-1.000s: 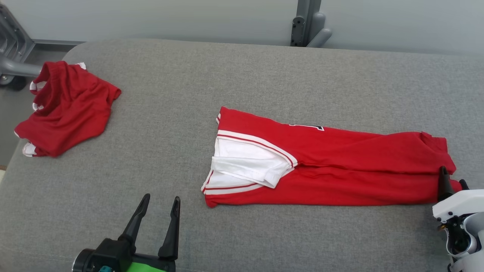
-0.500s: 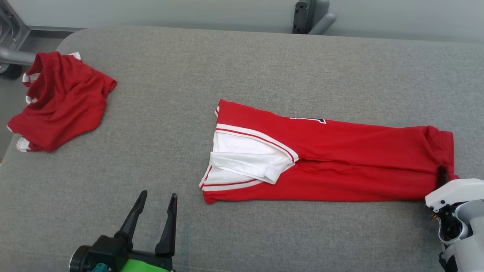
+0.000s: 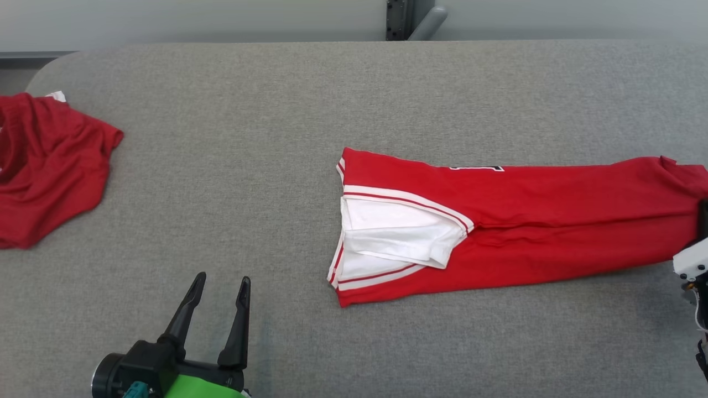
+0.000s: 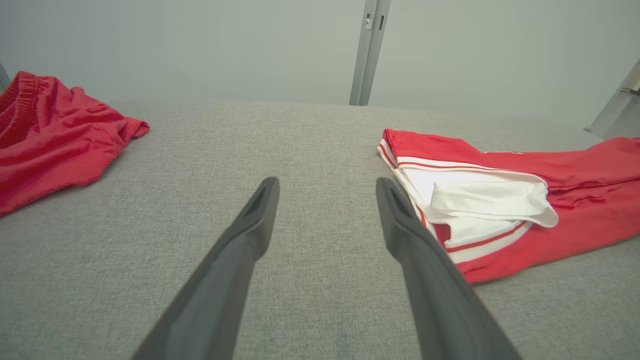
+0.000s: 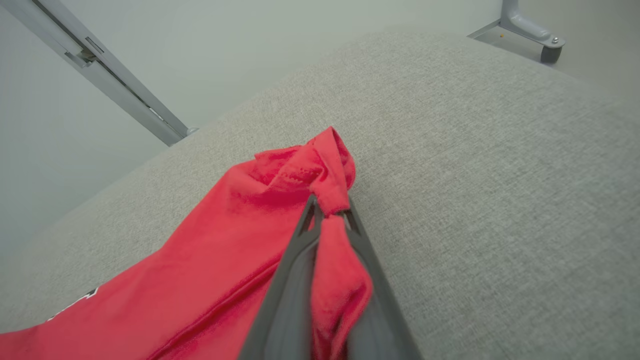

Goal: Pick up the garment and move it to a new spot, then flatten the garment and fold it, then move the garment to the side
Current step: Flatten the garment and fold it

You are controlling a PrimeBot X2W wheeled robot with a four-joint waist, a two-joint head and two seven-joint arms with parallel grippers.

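A red garment (image 3: 525, 221) with white trim and a white inner panel lies folded lengthwise on the grey padded table (image 3: 276, 110), stretching from the middle to the right edge of the head view. My right gripper (image 5: 327, 212) is shut on the garment's right end (image 5: 330, 260), cloth bunched between its fingers and lifted slightly; in the head view its white wrist (image 3: 691, 262) shows at the right edge. My left gripper (image 3: 219, 279) stands open near the front left, empty, well left of the garment's white-trimmed end (image 4: 480, 200).
A second red garment (image 3: 44, 166), crumpled, lies at the table's far left (image 4: 45, 140). A grey metal post (image 3: 406, 16) stands behind the table. Bare grey surface lies between the two garments.
The head camera has turned, shifting the scene. The garment's right end has been gripped and lifted slightly by the right gripper. The left gripper stays open.
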